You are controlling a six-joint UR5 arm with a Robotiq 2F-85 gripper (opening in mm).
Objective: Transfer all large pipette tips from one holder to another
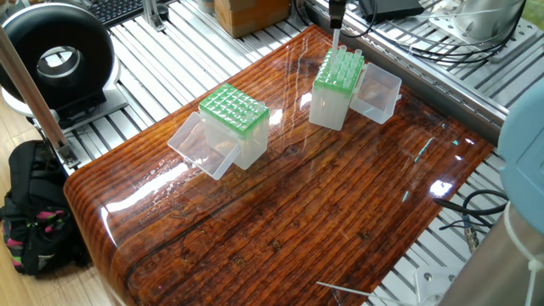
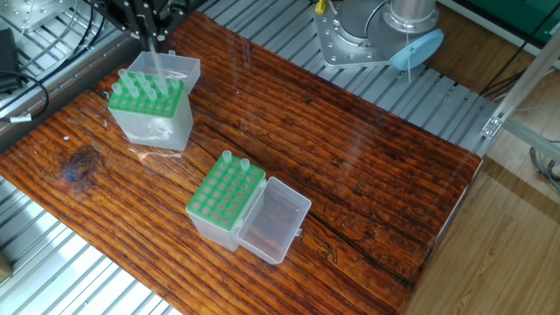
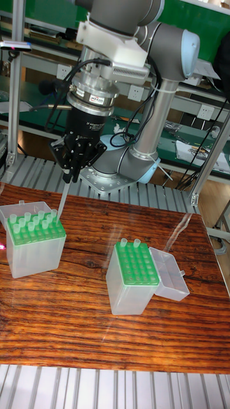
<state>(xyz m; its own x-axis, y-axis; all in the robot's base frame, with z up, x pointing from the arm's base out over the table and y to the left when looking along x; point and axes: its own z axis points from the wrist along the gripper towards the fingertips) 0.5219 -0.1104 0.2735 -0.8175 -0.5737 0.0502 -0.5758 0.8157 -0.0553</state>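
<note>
My gripper [image 3: 70, 171] is shut on one large pipette tip [image 3: 62, 203], which hangs nearly upright from its fingers. The tip's lower end sits just over the far corner of the green-topped holder [image 3: 35, 246] that is partly filled with several tips. This same gripper [image 2: 150, 31] and tip [image 2: 157, 61] show above that holder [image 2: 149, 109] at the table's far left, and the tip [image 1: 336, 38] again above the holder [image 1: 336, 81]. The second green-topped holder [image 2: 226, 199] [image 1: 234, 119] [image 3: 131, 268] stands mid-table with two tips in its far row.
Both holders have clear lids hinged open beside them [image 2: 273, 219] [image 1: 378, 93]. The robot base [image 2: 367, 35] is bolted behind the wooden table [image 2: 367, 166]. A black round device [image 1: 59, 55], a backpack [image 1: 34, 208] and cables [image 1: 476, 212] lie off the table.
</note>
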